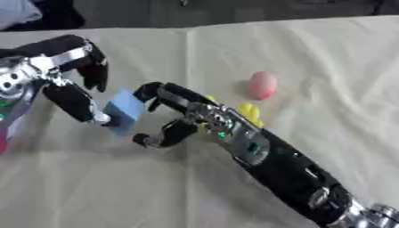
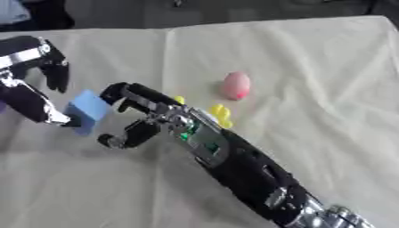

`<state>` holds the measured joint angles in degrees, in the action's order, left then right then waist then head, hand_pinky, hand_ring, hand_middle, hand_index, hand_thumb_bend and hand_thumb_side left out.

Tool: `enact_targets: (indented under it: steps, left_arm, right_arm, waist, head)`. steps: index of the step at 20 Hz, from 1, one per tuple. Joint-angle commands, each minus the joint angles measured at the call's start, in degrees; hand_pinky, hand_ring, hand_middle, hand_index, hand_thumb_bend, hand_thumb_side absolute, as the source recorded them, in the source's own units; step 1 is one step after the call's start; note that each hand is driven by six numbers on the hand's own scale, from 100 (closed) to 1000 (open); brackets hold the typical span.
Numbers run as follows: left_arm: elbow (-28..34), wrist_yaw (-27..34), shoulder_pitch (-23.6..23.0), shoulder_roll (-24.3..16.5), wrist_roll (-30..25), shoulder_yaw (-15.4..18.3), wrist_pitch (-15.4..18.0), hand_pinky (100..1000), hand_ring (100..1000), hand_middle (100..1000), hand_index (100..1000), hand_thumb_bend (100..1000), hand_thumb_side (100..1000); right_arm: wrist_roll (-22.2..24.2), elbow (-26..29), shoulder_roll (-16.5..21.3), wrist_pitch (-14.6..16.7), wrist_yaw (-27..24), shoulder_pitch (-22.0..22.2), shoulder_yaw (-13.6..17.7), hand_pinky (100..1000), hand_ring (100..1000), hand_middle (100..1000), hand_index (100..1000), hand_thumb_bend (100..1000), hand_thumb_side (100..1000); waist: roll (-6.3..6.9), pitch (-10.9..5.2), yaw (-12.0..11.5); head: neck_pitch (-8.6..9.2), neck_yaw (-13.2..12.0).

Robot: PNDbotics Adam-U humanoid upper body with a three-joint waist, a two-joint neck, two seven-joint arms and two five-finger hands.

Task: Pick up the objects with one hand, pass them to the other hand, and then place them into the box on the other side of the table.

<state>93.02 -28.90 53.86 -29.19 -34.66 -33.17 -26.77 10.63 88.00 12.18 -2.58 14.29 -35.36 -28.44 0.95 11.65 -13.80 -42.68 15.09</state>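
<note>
I read this moment as the handover itself. The blue block (image 1: pixel 124 111) sits above the bench (image 1: pixel 327 67), between my two hands. The left hand (image 1: pixel 66 84) touches it from the left side, one finger tip against its lower left corner. The right hand (image 1: pixel 168 118) is curled around the block's right side, fingers above and thumb below, but I cannot tell whether they are touching it.

Risk: if the left hand moves away before the right hand closes, the block drops to the cloth and may roll off. The block is touched near a corner, so it could also twist out.

Hidden or unclear: the contact faces on the block are covered by fingers. The yellow object (image 1: pixel 249 112) is partly behind the right wrist; its shape is unreadable. The pink egg-shaped object (image 1: pixel 262 84) lies clear beyond it. No box shows in either view.
</note>
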Motion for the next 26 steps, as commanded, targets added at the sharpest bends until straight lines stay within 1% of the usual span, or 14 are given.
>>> enact_targets:
  steps: [1, 5, 7, 8, 10, 12, 15, 17, 21, 26]
  left_arm:
    - [0.6, -0.4, 1.1, -1.1, -0.2, 0.9, -0.3, 714, 448, 316, 362, 668, 100]
    - [0.3, -0.3, 1.2, -0.7, 0.0, 0.9, -0.4, 714, 447, 316, 368, 662, 100]
    - [0.2, -0.2, 1.3, -0.6, 0.1, 0.8, -0.2, 716, 459, 331, 392, 638, 100]
    - [0.1, -0.1, 1.3, -0.5, 0.1, 0.8, -0.1, 718, 466, 342, 409, 624, 100]
    - [-0.1, 0.3, 1.3, -0.3, 0.2, 0.7, 0.2, 723, 490, 376, 457, 608, 100]
    - [-0.4, 0.6, 1.3, -0.2, 0.1, 0.7, 0.5, 727, 508, 401, 486, 614, 100]
    - [-0.8, 0.9, 1.2, -0.1, 0.1, 0.6, 1.0, 732, 524, 426, 513, 617, 100]
    - [-1.1, 1.0, 1.3, 0.1, 0.2, 0.6, 1.1, 733, 529, 435, 522, 617, 100]
    - [-1.7, 0.8, 1.6, 0.5, 0.3, 0.5, 1.4, 737, 542, 452, 544, 614, 100]
    - [-2.5, 0.0, 1.8, 0.9, -0.1, 0.4, 1.7, 743, 592, 511, 617, 632, 100]
  right_arm:
    - [-0.4, 1.3, -0.3, -0.5, -0.8, -1.0, 0.0, 736, 817, 766, 883, 341, 100]
    - [-1.1, 1.2, -0.6, -0.6, -2.7, -1.0, -0.1, 736, 815, 763, 879, 288, 100]
    - [-1.1, 1.2, -0.7, -0.1, -4.3, -1.0, -0.2, 739, 816, 770, 884, 217, 100]
    - [-1.0, 1.2, -0.7, 0.3, -5.2, -1.0, -0.2, 740, 816, 771, 885, 198, 100]
    - [-0.8, 1.2, -0.8, 1.2, -6.6, -1.1, -0.3, 741, 817, 773, 886, 173, 100]
    - [-0.5, 1.0, -0.8, 2.0, -7.8, -1.1, -0.3, 741, 816, 773, 885, 161, 100]
    - [-0.4, 0.7, -0.9, 2.4, -8.7, -1.1, -0.3, 739, 812, 770, 883, 147, 100]
    - [-0.7, 0.5, -1.2, 2.4, -9.8, -1.1, -0.3, 733, 801, 760, 873, 102, 100]
    - [-2.4, 0.3, -1.5, 2.0, -12.9, -1.2, -0.4, 725, 782, 737, 848, 100, 100]
    - [-3.6, 0.1, -1.6, 2.4, -14.7, -1.2, -0.6, 720, 773, 720, 832, 100, 100]
  waist:
    - [0.18, -2.37, -0.1]
    - [0.16, -2.32, 0.0]
    - [0.17, -2.29, 0.0]
    - [0.18, -2.28, 0.0]
    - [0.19, -2.24, 0.0]
    - [0.19, -2.21, 0.0]
    - [0.21, -2.15, 0.0]
    - [0.22, -2.10, 0.0]
    - [0.25, -2.00, 0.0]
    - [0.33, -1.83, 0.0]
  head:
    - [0.54, 0.0]
    - [0.58, 0.1]
    - [0.58, 0.1]
    - [0.58, 0.1]
    - [0.58, 0.2]
    - [0.61, 0.2]
    - [0.51, 0.3]
    - [0.52, 0.3]
    - [0.71, 0.3]
    - [0.72, 0.2]
